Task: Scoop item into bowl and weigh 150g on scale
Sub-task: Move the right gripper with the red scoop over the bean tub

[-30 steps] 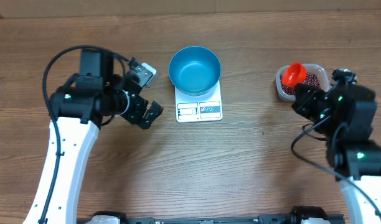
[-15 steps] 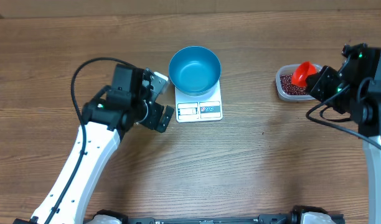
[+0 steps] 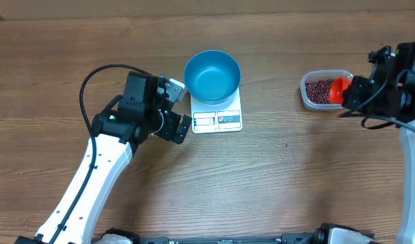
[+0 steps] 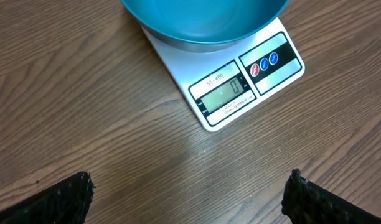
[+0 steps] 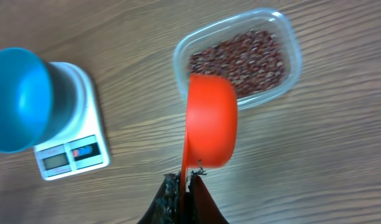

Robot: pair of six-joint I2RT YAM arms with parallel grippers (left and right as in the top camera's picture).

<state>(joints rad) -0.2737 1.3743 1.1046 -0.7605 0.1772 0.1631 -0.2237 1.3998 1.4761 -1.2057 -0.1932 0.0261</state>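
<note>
The blue bowl (image 3: 212, 74) stands empty on the white scale (image 3: 217, 116), whose display reads 0 in the left wrist view. My left gripper (image 3: 178, 114) hovers open just left of the scale's front corner (image 4: 240, 87), nothing between its fingers (image 4: 189, 196). The item, dark red beans (image 3: 319, 88), lies in a clear tub (image 5: 237, 59). A red scoop (image 3: 339, 90) is tilted over the tub's right edge, its handle pinched in my shut right gripper (image 5: 185, 180). The scoop (image 5: 210, 121) shows only its outer side there. The bowl (image 5: 19, 99) lies far to the left.
The wooden table (image 3: 282, 176) carries only the scale, the bowl and the tub. The left arm's cable (image 3: 92, 78) loops over the table left of the bowl.
My right arm swung the scoop from the tub's left end across to its right edge. My left gripper sank lower near the scale's left front corner, staying open.
</note>
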